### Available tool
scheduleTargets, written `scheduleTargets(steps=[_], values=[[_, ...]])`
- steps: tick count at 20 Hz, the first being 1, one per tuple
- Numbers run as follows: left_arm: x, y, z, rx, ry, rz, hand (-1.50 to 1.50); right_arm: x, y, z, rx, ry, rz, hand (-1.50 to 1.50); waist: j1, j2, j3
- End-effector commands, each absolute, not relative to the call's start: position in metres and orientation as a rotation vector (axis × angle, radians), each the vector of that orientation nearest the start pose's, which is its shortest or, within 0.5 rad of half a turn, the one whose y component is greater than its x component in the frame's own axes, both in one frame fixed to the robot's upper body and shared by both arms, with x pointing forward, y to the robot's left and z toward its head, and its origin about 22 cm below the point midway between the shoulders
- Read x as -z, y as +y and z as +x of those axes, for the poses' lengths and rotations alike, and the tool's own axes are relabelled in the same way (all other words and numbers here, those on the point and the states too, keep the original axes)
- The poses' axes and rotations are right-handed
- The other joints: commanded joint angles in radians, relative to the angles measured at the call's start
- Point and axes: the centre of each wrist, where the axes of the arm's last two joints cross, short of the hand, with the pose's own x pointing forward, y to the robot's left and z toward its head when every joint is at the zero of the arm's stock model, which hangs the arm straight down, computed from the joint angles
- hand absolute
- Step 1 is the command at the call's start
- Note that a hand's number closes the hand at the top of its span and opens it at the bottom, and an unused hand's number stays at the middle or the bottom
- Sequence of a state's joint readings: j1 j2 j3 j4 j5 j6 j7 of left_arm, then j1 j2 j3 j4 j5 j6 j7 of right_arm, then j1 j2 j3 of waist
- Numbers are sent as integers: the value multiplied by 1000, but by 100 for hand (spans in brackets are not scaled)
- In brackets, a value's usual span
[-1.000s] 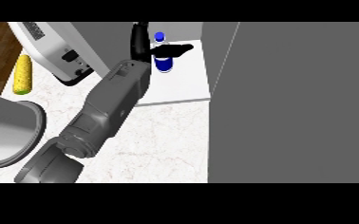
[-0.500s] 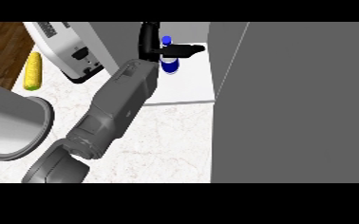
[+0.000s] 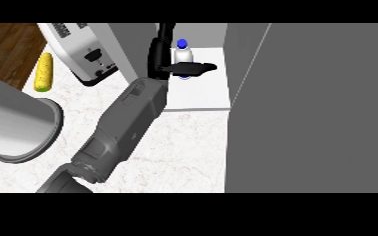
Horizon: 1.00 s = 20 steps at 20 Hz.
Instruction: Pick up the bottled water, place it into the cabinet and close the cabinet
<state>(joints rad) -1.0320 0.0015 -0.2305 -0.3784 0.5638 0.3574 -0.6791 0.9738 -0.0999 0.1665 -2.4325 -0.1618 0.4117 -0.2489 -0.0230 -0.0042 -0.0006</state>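
Bottled water (image 3: 182, 53) stands upright on the white cabinet floor (image 3: 196, 96), inside the open cabinet. The right hand (image 3: 177, 68) is open beside it, thumb across its lower front. A grey cabinet door (image 3: 310, 110) fills the view's right side, just beside the bottle. A grey wall panel (image 3: 125, 47) flanks the opening on the left. Beyond that sit a toaster (image 3: 81, 52), a corn cob (image 3: 44, 72) and a grey pot (image 3: 26, 130), on the marbled counter (image 3: 184, 150).
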Motion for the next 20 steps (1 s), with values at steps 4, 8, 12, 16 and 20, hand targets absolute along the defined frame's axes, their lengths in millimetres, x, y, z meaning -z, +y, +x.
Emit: scheduleTargets(steps=[4, 8, 12, 16, 20], values=[[-6, 76, 374, -50, -1870, -298, -150, -120, -247, 38, -99, -1832, 237, -150, 15, -5, 0], [-16, 63, 354, -21, -1877, -430, -150, -119, -240, 33, -102, -1824, 228, -150, 22, -9, 0], [-1, 69, 324, -42, -1904, -482, -150, -126, -238, 37, -98, -1816, 219, -150, 38, -3, 0], [1, 85, 302, -45, -1890, -532, -150, -127, -247, 36, -162, -1827, 196, -150, 30, -2, 0], [-18, 84, 273, -31, -1876, -558, 150, -124, -250, 34, -291, -1788, 284, -150, 33, -6, 1]])
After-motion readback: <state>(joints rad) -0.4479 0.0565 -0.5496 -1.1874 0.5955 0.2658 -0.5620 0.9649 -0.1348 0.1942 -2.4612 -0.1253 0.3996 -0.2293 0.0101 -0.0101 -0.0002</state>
